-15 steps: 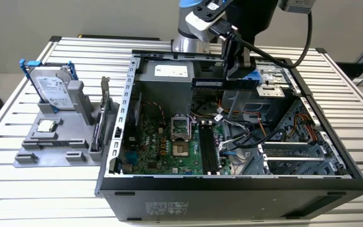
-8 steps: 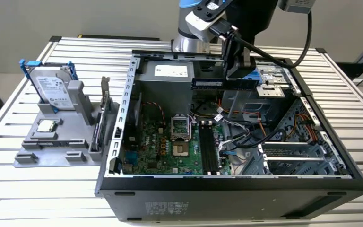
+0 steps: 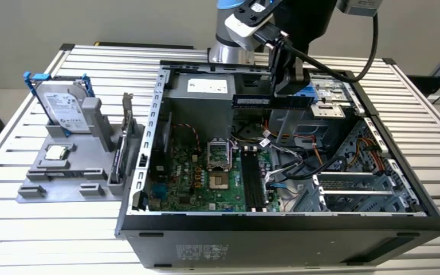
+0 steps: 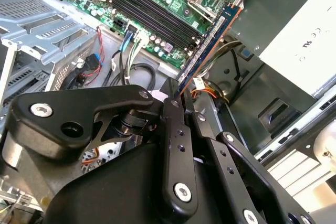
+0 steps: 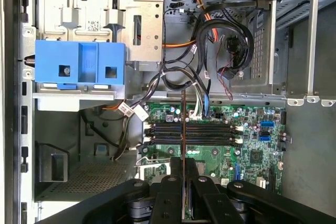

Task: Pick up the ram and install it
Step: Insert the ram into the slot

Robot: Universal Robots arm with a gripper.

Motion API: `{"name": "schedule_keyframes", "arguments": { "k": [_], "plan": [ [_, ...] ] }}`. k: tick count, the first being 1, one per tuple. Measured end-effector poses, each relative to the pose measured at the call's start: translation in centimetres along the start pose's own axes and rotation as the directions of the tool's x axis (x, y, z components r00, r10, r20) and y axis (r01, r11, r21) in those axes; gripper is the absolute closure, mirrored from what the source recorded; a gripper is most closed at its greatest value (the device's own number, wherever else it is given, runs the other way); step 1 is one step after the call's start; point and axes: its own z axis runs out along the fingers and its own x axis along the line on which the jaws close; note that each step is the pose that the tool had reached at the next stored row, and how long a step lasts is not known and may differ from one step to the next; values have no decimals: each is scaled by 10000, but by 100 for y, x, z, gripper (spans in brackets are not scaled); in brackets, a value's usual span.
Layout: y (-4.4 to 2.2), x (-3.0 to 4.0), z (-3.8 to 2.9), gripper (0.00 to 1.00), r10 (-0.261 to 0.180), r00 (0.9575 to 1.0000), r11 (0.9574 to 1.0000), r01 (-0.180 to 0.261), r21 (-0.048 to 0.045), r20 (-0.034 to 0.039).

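Note:
My gripper (image 3: 287,96) is shut on the ram (image 3: 260,102), a long dark bluish stick held level in the air above the open computer case (image 3: 140,166), over its back part near the power supply. In the second wrist view the ram (image 4: 210,43) sticks out from between the black fingers (image 4: 173,114) towards the green motherboard. In the first wrist view the ram (image 5: 182,124) shows edge-on as a thin line and crosses the long black memory slots (image 5: 210,132) far below it; the gripper (image 5: 182,169) is clamped about its middle. The slots (image 3: 252,180) lie on the motherboard.
A grey holder (image 3: 67,172) at the exterior view's left carries a hard drive (image 3: 61,109), a processor chip (image 3: 55,152) and an upright card (image 3: 126,123). Inside the case are loose cables (image 5: 210,30), a blue drive bracket (image 5: 79,64), the power supply (image 3: 204,89) and metal drive cages (image 3: 357,189).

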Motion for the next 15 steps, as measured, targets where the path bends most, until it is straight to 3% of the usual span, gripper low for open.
{"name": "schedule_keyframes", "arguments": {
  "k": [15],
  "plan": [
    [1,0,0,100,668,9978,9978,-668,24,20]
  ]
}}
